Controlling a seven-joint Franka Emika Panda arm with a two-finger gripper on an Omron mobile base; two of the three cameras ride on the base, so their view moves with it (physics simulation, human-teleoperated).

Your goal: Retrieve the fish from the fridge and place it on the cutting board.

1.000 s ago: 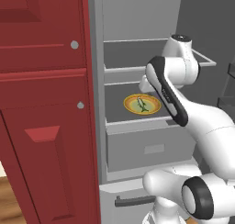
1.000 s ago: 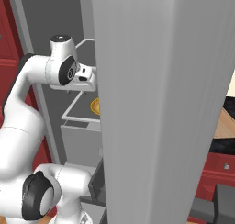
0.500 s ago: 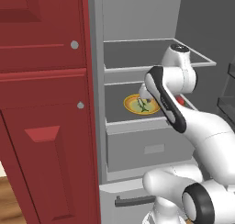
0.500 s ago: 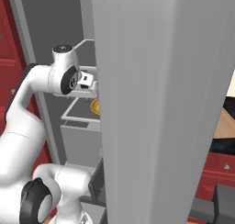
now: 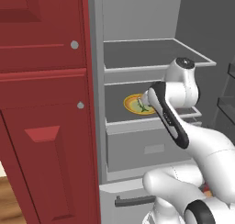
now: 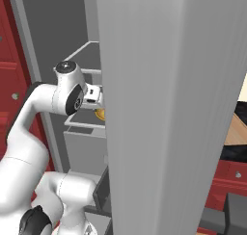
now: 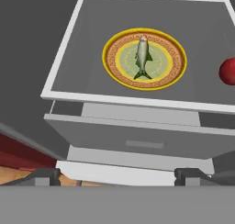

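Note:
The fish (image 7: 142, 57) is small and grey-green, and it lies lengthwise on a round yellow-orange plate (image 7: 111, 46) on the middle shelf of the open grey fridge (image 5: 137, 58). From the left base view the plate (image 5: 132, 103) shows on that shelf, with the fish (image 5: 142, 108) partly behind my arm. My gripper (image 7: 119, 176) hovers above and in front of the shelf, open, with its two dark fingertips (image 7: 46, 176) far apart and nothing between them. In the right base view my hand (image 6: 93, 96) reaches behind the fridge door. The cutting board is partly in view at the right edge of that view.
A round red object (image 7: 228, 71) sits on the same shelf to the right of the plate. A grey drawer front (image 7: 137, 140) juts out below the shelf. The open fridge door (image 6: 159, 109) stands close on the right. Red cabinets (image 5: 41, 103) flank the left.
My arm has dropped lower and my hand has come closer to the shelf with the plate. The fish and plate have not moved.

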